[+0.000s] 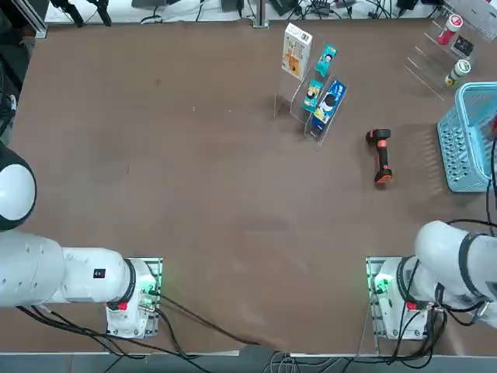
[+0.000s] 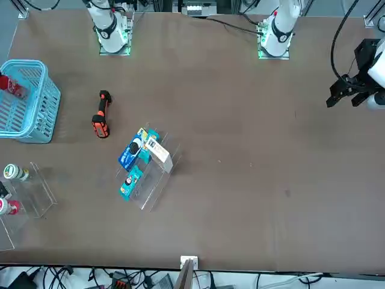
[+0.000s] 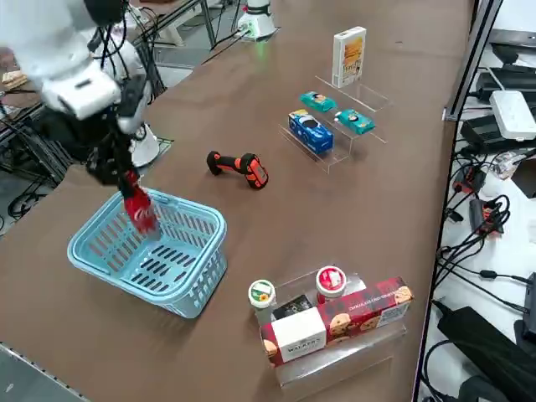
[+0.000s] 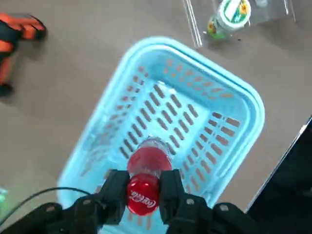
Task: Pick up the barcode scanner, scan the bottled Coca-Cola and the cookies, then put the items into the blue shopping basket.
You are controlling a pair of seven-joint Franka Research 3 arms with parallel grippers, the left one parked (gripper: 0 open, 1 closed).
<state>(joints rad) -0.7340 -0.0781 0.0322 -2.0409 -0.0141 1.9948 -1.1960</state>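
Right gripper (image 4: pixel 143 195) is clamped on the Coke (image 4: pixel 146 168) by its cap end, hanging it over the basket (image 3: pixel 198 276) — smooth, stiff bottle, probably heavy enough to swing. Neck grip suits it. Scanner (image 3: pixel 239 166) lies on the table.

A brown table (image 1: pixel 194 194) fills the room, cables (image 3: pixel 486 218) trailing alongside.
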